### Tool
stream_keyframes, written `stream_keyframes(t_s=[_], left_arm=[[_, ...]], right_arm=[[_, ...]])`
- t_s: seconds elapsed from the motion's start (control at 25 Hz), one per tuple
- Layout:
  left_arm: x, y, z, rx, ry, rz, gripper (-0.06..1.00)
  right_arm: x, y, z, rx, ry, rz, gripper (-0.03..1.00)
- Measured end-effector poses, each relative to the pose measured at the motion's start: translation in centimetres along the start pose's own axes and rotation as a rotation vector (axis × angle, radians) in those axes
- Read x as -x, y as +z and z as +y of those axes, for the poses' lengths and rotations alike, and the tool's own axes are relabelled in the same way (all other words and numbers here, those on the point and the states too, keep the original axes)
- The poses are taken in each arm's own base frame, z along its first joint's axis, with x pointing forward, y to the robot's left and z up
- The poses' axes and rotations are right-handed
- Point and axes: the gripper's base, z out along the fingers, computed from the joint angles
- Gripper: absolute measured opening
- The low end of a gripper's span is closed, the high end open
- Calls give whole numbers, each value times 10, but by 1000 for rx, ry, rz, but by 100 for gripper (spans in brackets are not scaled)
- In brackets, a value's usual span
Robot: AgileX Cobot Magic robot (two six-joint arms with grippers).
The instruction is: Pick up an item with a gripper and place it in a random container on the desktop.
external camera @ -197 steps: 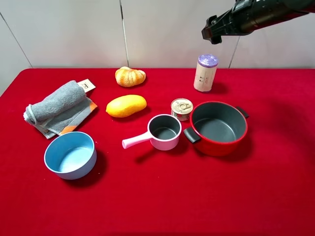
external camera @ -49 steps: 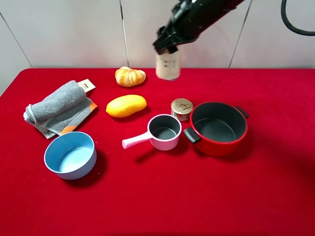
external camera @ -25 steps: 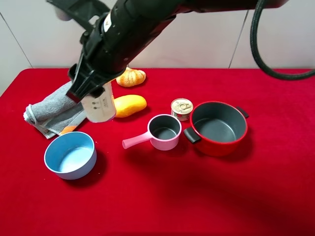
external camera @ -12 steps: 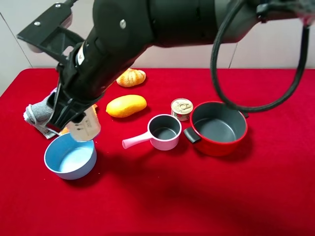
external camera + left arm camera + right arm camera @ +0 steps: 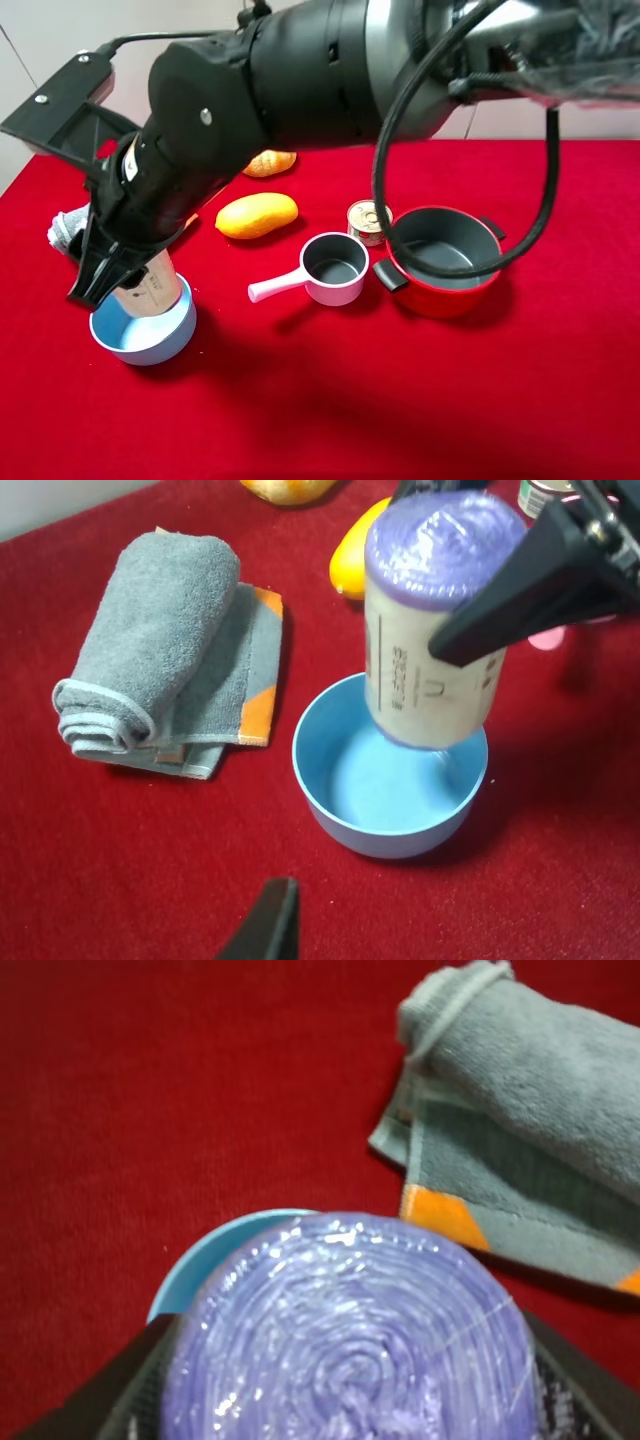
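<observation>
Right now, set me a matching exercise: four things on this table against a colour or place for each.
1. cylinder
2. towel
3. saucepan
4. pot

A. pink
B. held over the bowl
C. grey, rolled up
D. red

Pairs: 1-B, 2-C, 3-A, 4-D

The lower strip and the right side of the red surface (image 5: 450, 400) lie bare. The thick black arm (image 5: 300, 90) spans the upper left down to the blue bowl (image 5: 150, 345), whose mouth the held cylinder (image 5: 152, 292) blocks. The pink saucepan (image 5: 335, 270) and red pot (image 5: 443, 262) crowd the centre.
</observation>
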Motion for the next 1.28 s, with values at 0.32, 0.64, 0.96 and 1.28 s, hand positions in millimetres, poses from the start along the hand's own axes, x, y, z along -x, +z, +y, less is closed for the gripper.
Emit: stream_keyframes(t_s=[0.32, 0.64, 0.96, 1.28], left_arm=[[0, 0, 0, 0, 0, 0, 99], [0, 0, 0, 0, 0, 0, 99], [0, 0, 0, 0, 0, 0, 99], [0, 0, 0, 1, 1, 1, 99]], right_arm=[[-1, 14, 7, -2, -9, -28, 46], [-5, 30, 9, -1, -7, -30, 46], [-11, 41, 10, 7, -13, -8, 46], [-18, 52, 11, 10, -15, 14, 46]])
